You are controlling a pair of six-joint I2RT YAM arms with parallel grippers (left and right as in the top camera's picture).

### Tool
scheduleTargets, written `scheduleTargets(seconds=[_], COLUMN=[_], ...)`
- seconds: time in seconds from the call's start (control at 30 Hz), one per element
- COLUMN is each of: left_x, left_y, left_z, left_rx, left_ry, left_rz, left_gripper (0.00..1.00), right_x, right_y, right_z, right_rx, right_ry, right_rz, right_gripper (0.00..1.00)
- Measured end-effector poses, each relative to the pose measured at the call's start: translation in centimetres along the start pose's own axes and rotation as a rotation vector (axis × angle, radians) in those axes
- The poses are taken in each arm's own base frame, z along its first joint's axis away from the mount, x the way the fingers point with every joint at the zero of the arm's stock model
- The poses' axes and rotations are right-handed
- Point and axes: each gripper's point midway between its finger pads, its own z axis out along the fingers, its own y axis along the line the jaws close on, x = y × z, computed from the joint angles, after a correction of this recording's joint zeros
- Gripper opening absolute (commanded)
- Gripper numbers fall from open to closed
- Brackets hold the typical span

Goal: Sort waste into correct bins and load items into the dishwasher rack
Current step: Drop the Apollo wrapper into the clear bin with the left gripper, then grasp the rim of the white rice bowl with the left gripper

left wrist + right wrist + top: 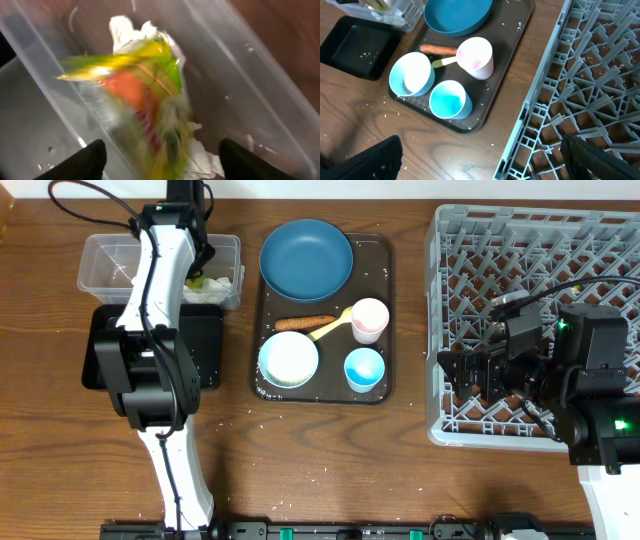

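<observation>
- the dishwasher rack [530, 240] fills the right side of the table. overhead shows most of it, while the right wrist view catches only its left edge and lattice floor.
- the brown serving tray [385, 280] lies between the rack and the bins, near the right gripper [480, 162]. its fingers are spread wide with nothing between them, over the rack's left edge.
- the clear tub [100, 255] sits at the far left. overhead the left arm covers its middle, so only a sliver of its contents shows.
- the black tray [208, 345] lies just in front of the tub. only the right wrist view shows the rice grains [367, 54] in it.
- the dark blue plate [307, 257] is at the serving tray's far end.
- the bowl [289, 359], pink cup [369, 320] and light blue cup [364, 369] stand upright on the tray's near half.
- the yellow-green wrapper [150, 65] shows well only in the left wrist view. it is blurred, inside the tub, over white paper scraps [125, 27].
- the left gripper [162, 147] has its fingers parted either side of the wrapper, and neither touches it.
- the sausage stick [305, 323] and yellow spoon [330, 328] lie between plate and bowl, well apart from both grippers.
</observation>
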Motion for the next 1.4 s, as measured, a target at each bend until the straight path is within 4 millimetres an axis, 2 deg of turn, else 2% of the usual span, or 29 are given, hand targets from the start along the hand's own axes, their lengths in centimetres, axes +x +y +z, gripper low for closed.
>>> scheduleTargets(seconds=[0.1, 0.2, 0.3, 0.37, 0.4, 0.5, 0.57, 0.63, 0.7, 0.83, 1.03, 1.2, 1.4], left_x=[0.1, 0.0, -0.4, -0.2, 0.3, 2.6, 5.0, 7.7, 10.2, 16.2, 24.8, 27.9, 29.4], left_y=[-0.5, -1.2, -2.0, -2.5, -2.7, -2.3, -1.8, -1.3, -1.3, -2.0, -2.8, -1.7, -1.7], left_z=[-0.6, -2.4, -6.0, -9.2, -11.2, -15.2, -16.9, -17.6, -17.5, -16.2, -12.6, -10.4, -10.4], left_rx=[0.016, 0.051, 0.11, 0.167, 0.206, 0.271, 0.287, 0.275, 0.265, 0.252, 0.261, 0.239, 0.257], left_ry=[-0.008, -0.028, -0.066, -0.08, -0.076, -0.024, 0.041, 0.114, 0.163, 0.238, 0.291, 0.318, 0.315], left_rz=[0.049, 0.125, 0.205, 0.268, 0.308, 0.401, 0.458, 0.516, 0.568, 0.689, 0.836, 0.889, 0.969], left_gripper=[0.8, 0.82, 0.82, 0.82, 0.82, 0.82, 0.82, 0.82, 0.82, 0.82, 0.78, 0.7, 0.64], right_x=[0.0, 0.0, 0.0, 0.0, 0.0, 0.0, 0.0, 0.0, 0.0, 0.0, 0.0, -0.1, -0.2], right_y=[0.0, 0.0, 0.0, 0.0, 0.0, 0.0, 0.0, 0.0, 0.0, 0.0, 0.0, 0.0, 0.0], right_z=[0.0, 0.0, 0.0, 0.0, 0.0, 0.0, 0.0, 0.0, 0.0, 0.0, 0.0, 0.0, 0.0], right_rx=[0.0, 0.0, 0.0, 0.0, 0.0, 0.0, 0.0, 0.0, 0.0, 0.0, 0.0, 0.0, 0.0], right_ry=[0.001, 0.0, 0.0, 0.0, 0.0, -0.001, -0.001, 0.0, -0.001, -0.001, -0.001, -0.002, -0.008], right_rz=[0.0, 0.0, 0.0, 0.0, 0.0, 0.0, 0.0, 0.0, 0.0, 0.0, 0.0, -0.001, -0.003], right_gripper=[0.99, 0.99, 0.99, 0.99, 0.99, 0.99, 0.99, 0.99, 0.99, 0.99, 0.99, 0.99, 0.99])
